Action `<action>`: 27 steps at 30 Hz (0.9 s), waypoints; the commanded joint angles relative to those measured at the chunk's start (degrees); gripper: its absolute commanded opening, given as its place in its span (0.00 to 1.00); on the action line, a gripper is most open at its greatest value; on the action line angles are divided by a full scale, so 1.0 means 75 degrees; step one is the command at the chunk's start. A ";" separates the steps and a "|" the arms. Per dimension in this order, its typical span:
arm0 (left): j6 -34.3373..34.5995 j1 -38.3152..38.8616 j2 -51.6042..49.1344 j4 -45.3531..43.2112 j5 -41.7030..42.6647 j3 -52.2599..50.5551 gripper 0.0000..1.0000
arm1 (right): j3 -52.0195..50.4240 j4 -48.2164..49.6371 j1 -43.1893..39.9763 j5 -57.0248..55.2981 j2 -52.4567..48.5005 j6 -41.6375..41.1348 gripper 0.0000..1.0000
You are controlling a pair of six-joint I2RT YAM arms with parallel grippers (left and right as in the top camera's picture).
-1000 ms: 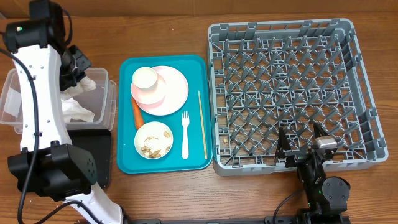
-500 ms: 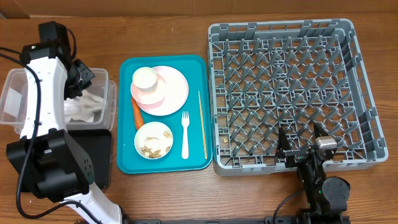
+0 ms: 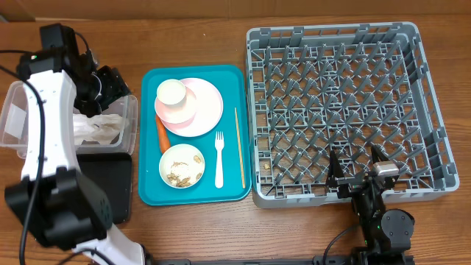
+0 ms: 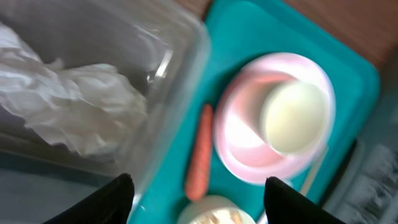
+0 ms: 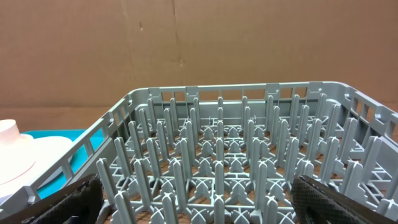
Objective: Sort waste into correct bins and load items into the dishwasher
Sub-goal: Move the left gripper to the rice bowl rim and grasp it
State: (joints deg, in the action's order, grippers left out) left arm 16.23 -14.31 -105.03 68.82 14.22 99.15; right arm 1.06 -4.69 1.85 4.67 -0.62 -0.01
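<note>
**Left hand (image 3: 109, 82):** released. A second ago it was clenched on a crumpled white napkin above the clear rectangular plastic tub (image 3: 13, 110). Now its fingers stand apart with nothing between them, over the tub's rim on the side facing the teal serving tray (image 3: 232, 81).

**Crumpled white paper napkins (image 3: 96, 129):** inside the tub. The paper waste looks binned, and this hand is free for the next piece.

**Waste outstanding:**
- Small orange carrot (image 3: 163, 134), on the teal tray, just beside the plate's rim.
- Loose rice-like bits inside the whitish round bowl (image 3: 182, 165).

**Flat black rectangular tray (image 3: 124, 184):** on the wooden surface (image 3: 191, 235) just in front of the tub, largely hidden by the left arm.

**Dishes, all on the teal tray:**
- Pale pink round plate (image 3: 206, 103).
- Small white cup (image 3: 171, 92), resting on the plate.
- White plastic fork (image 3: 218, 158).
- Thin wooden chopstick (image 3: 239, 147).

**Large square grey plastic dish rack (image 3: 331, 31):** no dishes loaded.

**Right hand (image 3: 357, 177):** released wide, holding nothing, at the rack's near wall.

**Obstructions:** the cup probably has to come off before the plate can be moved. The carrot lies tight between plate and bowl.
</note>
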 commanded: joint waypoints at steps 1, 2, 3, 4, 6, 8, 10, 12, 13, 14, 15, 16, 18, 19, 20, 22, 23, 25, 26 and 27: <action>-0.0472 0.0498 0.1370 0.0347 0.0679 0.0259 0.70 | -0.0082 0.0038 -0.0026 -0.0012 0.0058 -0.0035 1.00; -0.0513 0.0635 0.1542 0.0428 0.0679 0.0259 0.70 | -0.0082 0.0038 -0.0026 -0.0012 0.0058 -0.0035 1.00; -0.0554 0.0842 0.1737 0.0527 0.0676 0.0259 0.70 | -0.0082 0.0038 -0.0026 -0.0009 0.0058 -0.0035 1.00; -0.0574 0.1067 0.1894 0.0632 0.0673 0.0259 0.70 | -0.0082 0.0038 -0.0026 -0.0012 0.0058 -0.0035 1.00; -0.0571 0.1626 0.2052 0.0883 0.0629 0.0256 0.71 | -0.0082 0.0038 -0.0026 -0.0012 0.0058 -0.0035 1.00; -0.0565 0.2363 0.2046 0.1061 0.0388 0.0140 0.70 | -0.0082 0.0038 -0.0026 -0.0012 0.0058 -0.0035 1.00; -0.0513 0.2888 0.2040 0.1035 0.0137 -0.0052 0.70 | -0.0082 0.0038 -0.0026 -0.0009 0.0058 -0.0035 1.00; -0.0172 0.3573 0.2011 0.0886 -0.0373 -0.0385 0.70 | -0.0082 0.0038 -0.0026 -0.0012 0.0058 -0.0035 1.00; 0.0050 0.3958 0.2011 0.0743 -0.0629 -0.0627 0.70 | -0.0082 0.0038 -0.0026 -0.0009 0.0058 -0.0035 1.00; 0.0192 0.4232 0.2005 0.0624 -0.0790 -0.0816 0.70 | -0.0082 0.0038 -0.0026 -0.0012 0.0058 -0.0035 1.00; 0.0274 0.4421 0.2005 0.0513 -0.0860 -0.0973 0.70 | -0.0082 0.0038 -0.0026 -0.0012 0.0058 -0.0035 1.00; 0.0437 0.4733 0.2005 0.0318 -0.0968 -0.1253 0.71 | -0.0082 0.0038 -0.0026 -0.0012 0.0058 -0.0035 1.00; 0.0621 0.5144 0.2002 -0.0082 -0.0985 -0.1754 0.71 | -0.0082 0.0038 -0.0029 -0.0012 0.0058 -0.0035 1.00; 0.0705 0.5266 0.1999 -0.0227 -0.0985 -0.1926 0.72 | -0.0082 0.0038 -0.0029 -0.0012 0.0058 -0.0035 1.00; 0.0804 0.5377 0.1988 -0.0396 -0.0982 -0.2119 0.72 | -0.0082 0.0038 -0.0026 -0.0009 0.0058 -0.0035 1.00; 0.0868 0.5671 0.1947 -0.0740 -0.0985 -0.2506 0.73 | -0.0082 0.0038 -0.0026 -0.0012 0.0058 -0.0035 1.00; 0.0868 0.5788 0.1920 -0.0866 -0.0985 -0.2652 0.75 | -0.0082 0.0038 -0.0026 -0.0012 0.0058 -0.0035 1.00; 0.0874 0.6067 0.1906 -0.1192 -0.0988 -0.3013 0.75 | -0.0082 0.0038 -0.0026 -0.0012 0.0058 -0.0035 1.00; 0.0880 0.6088 0.1906 -0.1224 -0.0982 -0.3048 0.75 | -0.0082 0.0038 -0.0026 -0.0009 0.0058 -0.0035 1.00; 0.0959 0.6114 0.1906 -0.1247 -0.0985 -0.3075 0.74 | -0.0082 0.0038 -0.0026 -0.0012 0.0058 -0.0035 1.00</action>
State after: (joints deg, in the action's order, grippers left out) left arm 21.56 30.46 -90.45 59.88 7.64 77.52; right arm 1.06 -4.73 1.87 4.67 -0.62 -0.01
